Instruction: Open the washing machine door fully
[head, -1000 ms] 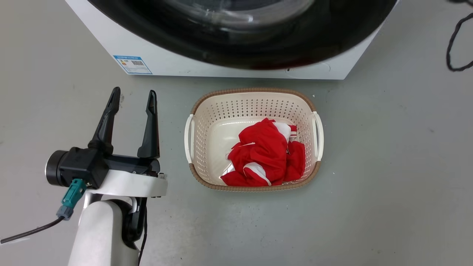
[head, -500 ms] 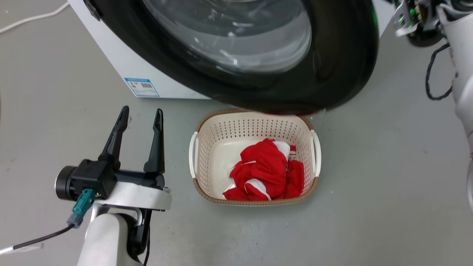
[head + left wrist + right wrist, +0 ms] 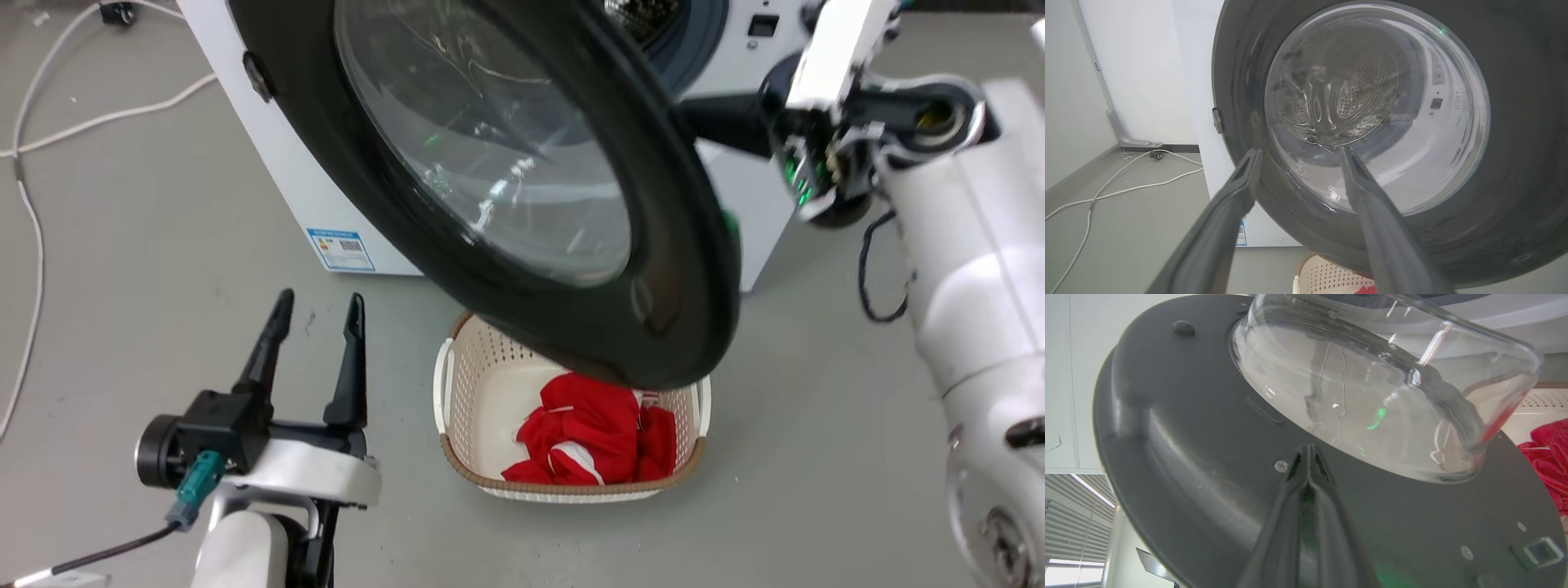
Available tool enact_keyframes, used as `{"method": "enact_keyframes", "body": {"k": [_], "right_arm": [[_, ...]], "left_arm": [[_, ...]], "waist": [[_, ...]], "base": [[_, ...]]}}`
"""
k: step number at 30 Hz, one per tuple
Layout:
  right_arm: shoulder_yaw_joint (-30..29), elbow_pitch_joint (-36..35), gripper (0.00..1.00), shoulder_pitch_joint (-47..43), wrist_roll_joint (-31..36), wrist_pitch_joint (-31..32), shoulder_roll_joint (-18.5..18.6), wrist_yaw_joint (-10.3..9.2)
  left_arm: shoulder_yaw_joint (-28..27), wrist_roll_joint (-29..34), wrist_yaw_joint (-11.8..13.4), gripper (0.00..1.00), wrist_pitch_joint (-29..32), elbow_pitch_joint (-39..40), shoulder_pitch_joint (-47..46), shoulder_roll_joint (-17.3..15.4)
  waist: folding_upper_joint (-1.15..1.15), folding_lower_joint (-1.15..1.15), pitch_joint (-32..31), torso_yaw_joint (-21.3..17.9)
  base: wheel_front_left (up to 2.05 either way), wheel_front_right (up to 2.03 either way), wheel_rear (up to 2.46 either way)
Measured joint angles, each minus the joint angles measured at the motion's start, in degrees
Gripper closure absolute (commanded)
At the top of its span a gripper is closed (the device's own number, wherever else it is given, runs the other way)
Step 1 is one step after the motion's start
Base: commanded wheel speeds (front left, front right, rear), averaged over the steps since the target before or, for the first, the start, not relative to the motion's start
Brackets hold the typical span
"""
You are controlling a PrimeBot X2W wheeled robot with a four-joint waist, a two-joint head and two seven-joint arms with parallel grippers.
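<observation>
My right end effector (image 3: 1308,451), fingers pressed together, bears on the inner face of the washing machine door (image 3: 490,180). In the last second the door has swung further open over the basket (image 3: 445,384). My left end effector (image 3: 318,298) is spread. More swing required.

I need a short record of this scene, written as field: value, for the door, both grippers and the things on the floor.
door: washing machine door partly open, hinge on the head view's left, not fully swung out
machine: washing machine white, blue sticker low on its front
right: right gripper shut, tips at the door's inner face
left: left gripper open, empty, apart from the door
floor: cream basket holding red cloth, below the door's lower edge
</observation>
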State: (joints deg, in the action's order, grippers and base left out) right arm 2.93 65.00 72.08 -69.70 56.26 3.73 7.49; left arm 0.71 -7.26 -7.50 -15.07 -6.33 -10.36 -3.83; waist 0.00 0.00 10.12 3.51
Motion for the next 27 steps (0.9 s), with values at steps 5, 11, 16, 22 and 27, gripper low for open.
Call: {"method": "enact_keyframes", "body": {"k": [5, 11, 16, 22, 27], "right_arm": [[2.0, -5.6, 1.0, -6.5, -2.8, 3.8, -0.4, 0.0], [10.4, -14.2, 1.0, -14.9, -11.8, 6.3, -0.5, 0.0], [17.8, -19.5, 1.0, -19.5, -17.9, 3.5, -0.7, 0.0], [22.3, -22.3, 1.0, -21.9, -20.9, -4.3, -0.7, 0.0], [19.8, -26.2, 1.0, -25.6, -21.3, -15.7, -0.7, 0.01]], "left_arm": [[0.5, 0.0, 0.0, 0.0, 0.0, -0.9, 1.6, 0.3], [1.0, 0.0, 0.0, 0.0, 0.0, -1.5, 3.2, 0.4], [1.1, 0.0, 0.0, 0.0, 0.0, -1.5, 4.0, 0.4], [1.3, 0.1, 0.0, 0.0, 0.0, -1.5, 4.4, 0.5], [0.9, 0.1, 0.0, 0.0, 0.0, -1.4, 5.2, 0.6]], "waist": [[0.0, 0.0, -2.4, 0.4], [0.0, -0.01, -4.8, 0.8], [0.0, -0.01, -5.6, 0.9], [0.0, -0.01, -6.1, 0.8], [0.0, 0.0, -6.7, 0.1]], "base": [[0.0, 0.0, 0.0], [0.0, 0.0, 0.0], [0.0, 0.0, 0.0], [0.0, 0.0, 0.0], [0.0, 0.0, 0.0]]}}
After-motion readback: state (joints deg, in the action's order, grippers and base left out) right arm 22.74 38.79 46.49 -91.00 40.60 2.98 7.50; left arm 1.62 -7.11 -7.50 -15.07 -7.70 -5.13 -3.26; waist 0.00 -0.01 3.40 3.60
